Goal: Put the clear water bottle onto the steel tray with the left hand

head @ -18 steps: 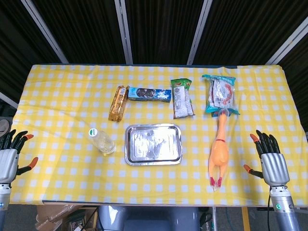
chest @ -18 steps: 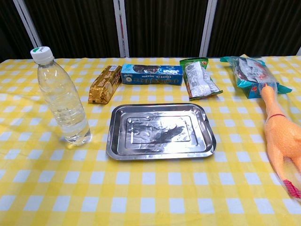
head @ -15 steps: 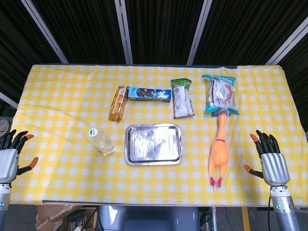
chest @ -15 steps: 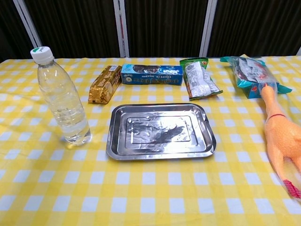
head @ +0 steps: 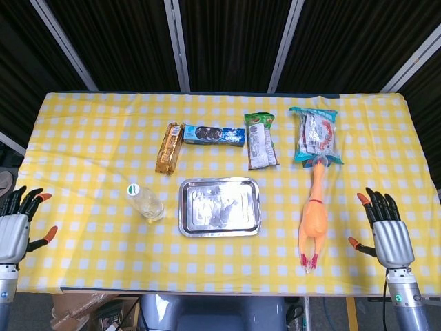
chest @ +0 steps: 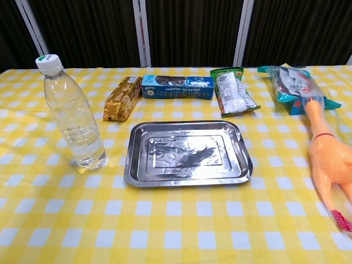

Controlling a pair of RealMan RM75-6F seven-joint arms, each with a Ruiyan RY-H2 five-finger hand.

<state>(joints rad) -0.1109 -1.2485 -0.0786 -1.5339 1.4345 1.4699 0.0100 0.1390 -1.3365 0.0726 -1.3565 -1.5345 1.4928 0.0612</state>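
A clear water bottle [head: 146,202] [chest: 72,114] with a white cap stands upright on the yellow checked cloth, just left of the steel tray [head: 220,206] [chest: 187,152]. The tray has nothing on it. My left hand [head: 16,228] hangs at the table's front left corner, far from the bottle, fingers spread and holding nothing. At the front right edge my right hand [head: 384,232] is likewise spread and holds nothing. Neither hand shows in the chest view.
Behind the tray lie a gold snack pack [head: 169,147], a blue biscuit box [head: 214,134], a green packet [head: 261,141] and a teal bag [head: 315,135]. A rubber chicken [head: 313,217] lies right of the tray.
My left hand has moved slightly to the right, toward the bottle. Bottle, tray and right hand have not moved.
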